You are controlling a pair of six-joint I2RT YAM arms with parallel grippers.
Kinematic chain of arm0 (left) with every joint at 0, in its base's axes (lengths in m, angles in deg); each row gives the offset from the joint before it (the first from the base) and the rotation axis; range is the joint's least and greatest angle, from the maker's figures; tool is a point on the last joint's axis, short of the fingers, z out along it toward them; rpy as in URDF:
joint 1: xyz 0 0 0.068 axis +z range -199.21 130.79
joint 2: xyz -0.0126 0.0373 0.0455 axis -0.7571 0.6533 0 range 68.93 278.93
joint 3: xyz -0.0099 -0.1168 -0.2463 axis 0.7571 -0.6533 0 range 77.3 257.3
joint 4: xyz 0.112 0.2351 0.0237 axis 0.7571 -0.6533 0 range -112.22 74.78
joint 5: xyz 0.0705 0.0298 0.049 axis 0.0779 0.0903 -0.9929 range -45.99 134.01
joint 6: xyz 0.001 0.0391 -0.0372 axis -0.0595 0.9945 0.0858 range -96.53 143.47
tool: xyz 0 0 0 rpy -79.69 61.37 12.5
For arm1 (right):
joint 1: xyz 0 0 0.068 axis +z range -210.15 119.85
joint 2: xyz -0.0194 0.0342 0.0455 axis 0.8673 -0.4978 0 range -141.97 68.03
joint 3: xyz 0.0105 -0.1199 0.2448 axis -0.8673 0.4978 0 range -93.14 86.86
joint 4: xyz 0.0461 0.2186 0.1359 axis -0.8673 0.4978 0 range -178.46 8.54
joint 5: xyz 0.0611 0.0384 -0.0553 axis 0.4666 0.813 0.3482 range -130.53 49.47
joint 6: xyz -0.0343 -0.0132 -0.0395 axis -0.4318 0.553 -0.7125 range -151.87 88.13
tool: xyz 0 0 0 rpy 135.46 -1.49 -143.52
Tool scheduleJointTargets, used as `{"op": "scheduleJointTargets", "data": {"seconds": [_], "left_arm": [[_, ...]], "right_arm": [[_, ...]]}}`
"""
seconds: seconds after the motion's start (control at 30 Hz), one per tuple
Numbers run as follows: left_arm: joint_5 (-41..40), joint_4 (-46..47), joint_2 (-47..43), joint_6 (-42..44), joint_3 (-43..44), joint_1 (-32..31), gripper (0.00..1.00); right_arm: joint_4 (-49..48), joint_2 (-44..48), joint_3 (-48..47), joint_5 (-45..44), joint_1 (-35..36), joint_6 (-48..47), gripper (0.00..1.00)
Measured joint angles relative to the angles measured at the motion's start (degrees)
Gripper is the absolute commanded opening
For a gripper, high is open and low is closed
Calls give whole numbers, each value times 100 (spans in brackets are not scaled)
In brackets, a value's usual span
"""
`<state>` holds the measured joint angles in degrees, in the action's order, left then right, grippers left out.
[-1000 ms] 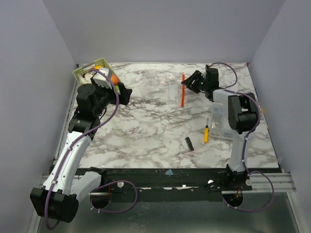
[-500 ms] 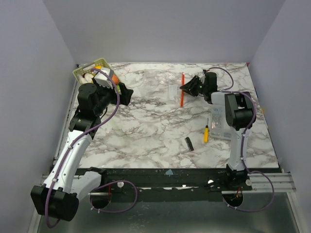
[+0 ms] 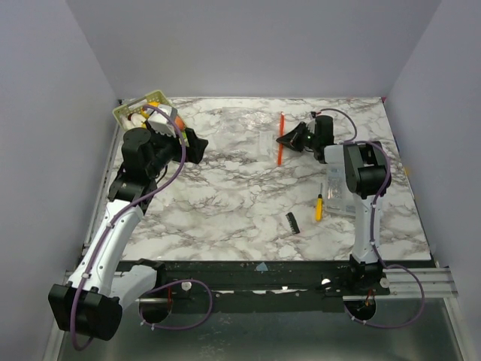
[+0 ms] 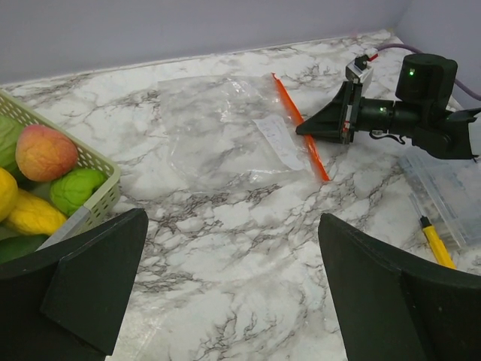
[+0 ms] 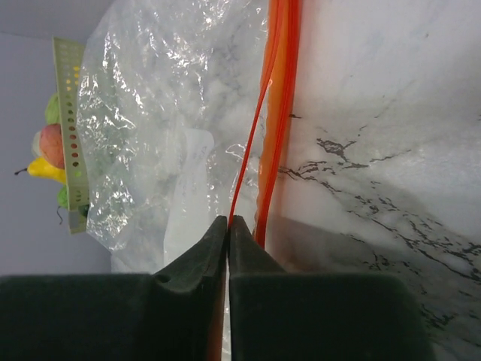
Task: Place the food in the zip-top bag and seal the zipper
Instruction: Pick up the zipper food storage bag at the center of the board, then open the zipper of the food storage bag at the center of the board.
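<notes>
The clear zip-top bag [image 3: 252, 134] [image 4: 218, 128] lies flat on the marble table, far centre. The zipper [image 3: 281, 143] [image 4: 297, 120] [image 5: 282, 90] is the orange strip along the bag's right edge. My right gripper [image 3: 282, 139] [image 4: 301, 130] [image 5: 228, 219] is shut on one lip of the zipper; the other lip lies just right of the jaws. The food [image 4: 45, 152] [image 5: 49, 144], peach, green and yellow pieces, sits in the light green basket [image 3: 129, 109] [image 4: 101, 169] at the far left. My left gripper [image 3: 197, 146] [image 4: 233, 286] hovers open beside the basket, holding nothing.
A yellow-handled screwdriver [image 3: 319, 207] [image 4: 436, 244] and a small black object [image 3: 292, 221] lie at the centre right. A clear rigid box [image 3: 337, 188] sits under the right arm. Grey walls close in the table on three sides.
My right gripper has moved left to the bag's orange strip and closed on it. The left arm has barely shifted.
</notes>
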<state>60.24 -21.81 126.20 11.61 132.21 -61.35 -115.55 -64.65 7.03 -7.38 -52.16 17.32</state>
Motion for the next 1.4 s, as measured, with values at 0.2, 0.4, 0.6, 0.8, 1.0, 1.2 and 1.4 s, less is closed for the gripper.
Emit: {"op": "scheduleJointTargets", "data": {"seconds": [0.2, 0.4, 0.6, 0.8, 1.0, 1.2, 1.4], "left_arm": [[125, 7, 122, -125, 0, -22, 98], [286, -44, 555, -568, 87, -223, 92], [605, -181, 1045, -1565, 203, -452, 82], [772, -313, 1401, -2780, 501, -988, 78], [369, -1078, 2247, -3320, 1967, -1478, 83], [-509, -1869, 2566, -3300, 2636, -1786, 93], [-1488, -2621, 2924, -3025, 3309, -2253, 86]], "right_arm": [[-146, 168, 251, 264, 63, 131, 1], [44, 1390, 1314, 492, 275, -168, 1], [855, 2983, 1753, 439, 527, -1261, 1], [1569, 4109, 1816, -245, 975, -2361, 1], [1648, 4437, 1987, -721, 1862, -3023, 1], [1572, 4684, 2391, -841, 2212, -3401, 1], [1279, 4988, 2649, -837, 2282, -3471, 1]]}}
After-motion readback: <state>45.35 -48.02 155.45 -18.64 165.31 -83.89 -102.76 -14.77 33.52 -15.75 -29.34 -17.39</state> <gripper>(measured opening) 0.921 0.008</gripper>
